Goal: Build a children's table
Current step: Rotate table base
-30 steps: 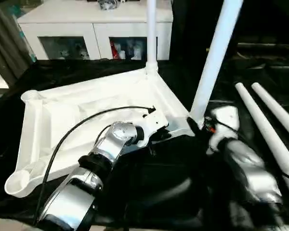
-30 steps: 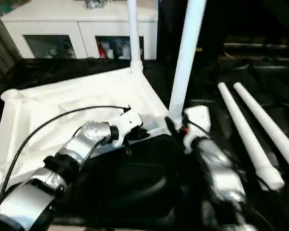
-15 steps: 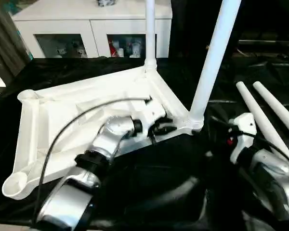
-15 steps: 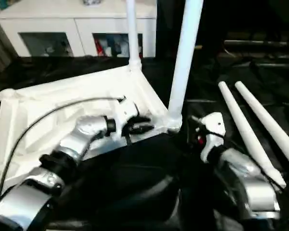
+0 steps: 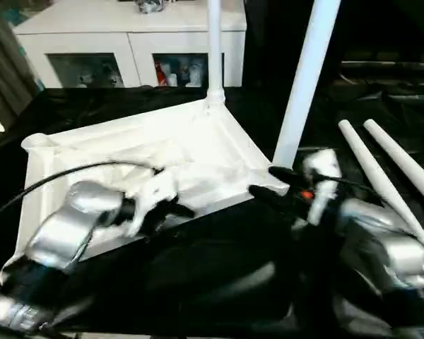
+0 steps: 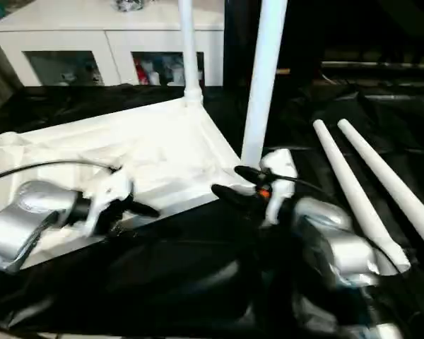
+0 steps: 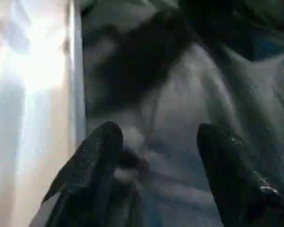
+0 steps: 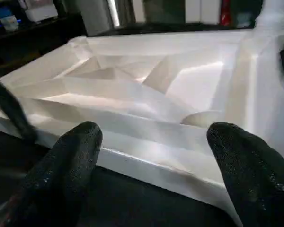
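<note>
The children's table lies upside down: its white tabletop [image 5: 198,152] shows its ribbed underside on the black cloth. One white leg [image 5: 214,49] stands upright in the far corner socket. Another leg [image 5: 304,85] stands in the near right corner socket. Two loose legs [image 5: 378,180] lie side by side at the right. My left gripper [image 5: 175,210] is open over the cloth just off the tabletop's near edge, holding nothing; its fingers [image 7: 97,156] stand apart. My right gripper [image 5: 263,180] is open beside the near right corner, facing the tabletop [image 8: 146,85], nothing between its wide-spread fingers [image 8: 71,156].
A white cabinet [image 5: 127,28] with glass doors stands behind the black-draped work table [image 5: 219,275]. A grey curtain [image 5: 3,63] hangs at the far left. The tabletop's far left corner socket [image 5: 35,141] holds no leg.
My left gripper has opened and drawn back leftward from the tabletop's near edge. My right gripper has moved in toward the near right corner, still open.
</note>
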